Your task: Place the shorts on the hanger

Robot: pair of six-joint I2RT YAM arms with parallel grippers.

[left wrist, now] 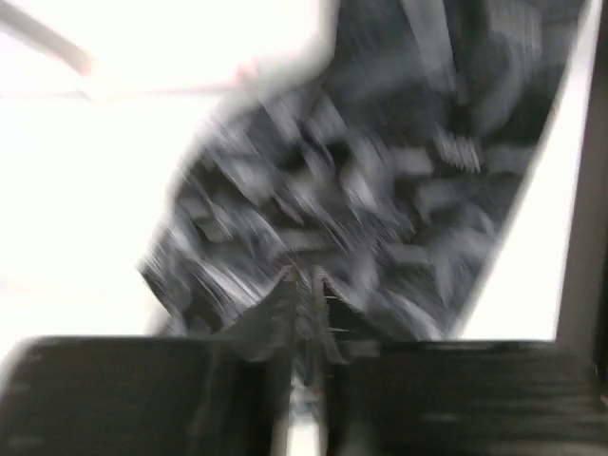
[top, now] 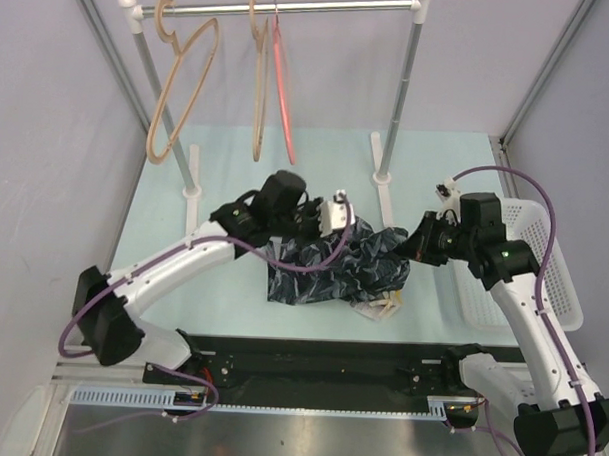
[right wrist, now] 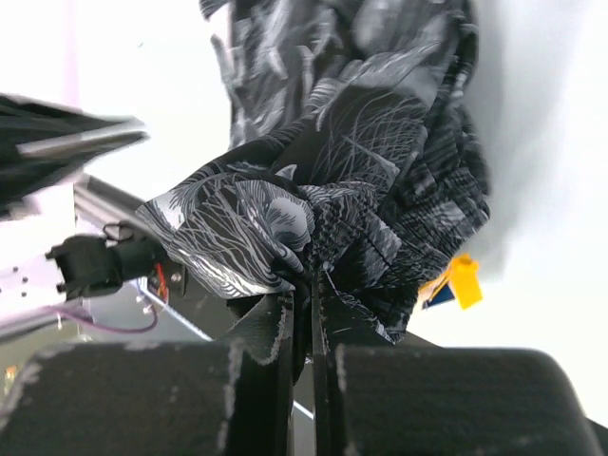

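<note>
A: How many of each are there?

B: One pair of shorts (top: 333, 264), and three hangers on a single rail (top: 292, 7). Two are tan wooden hangers (top: 179, 89) and the third is the pink-red hanger (top: 283, 92), the rightmost. There are also two arms and one white basket (top: 558, 287), which sits at 3 o'clock on the table (top: 437, 163).

A: Where do the shorts lie?

B: They are bunched on the table near its middle. The pink-red hanger hangs at about 11 o'clock from them, well apart.

A: And the jaws?

B: The left gripper (top: 337, 217) sits at the heap's 12 o'clock edge. Its jaws are drawn almost together with cloth at the tips, so it looks pinched on a fold as far as the blur allows. The right gripper (top: 412, 247) is at the 3 o'clock edge, and its jaws are clamped tight on a gathered fold.

A: What does one view add over another?

B: Only the top view shows the rail, the hangers and the basket. The right wrist view shows the right gripper (right wrist: 306, 285) biting the shorts (right wrist: 361, 142). It also shows a small yellow-blue tag (right wrist: 463, 282) at 3 o'clock of the tips, which can also be made out from above. The left wrist view is smeared and gives just the left gripper (left wrist: 306, 294) and patterned shorts (left wrist: 380, 171).
</note>
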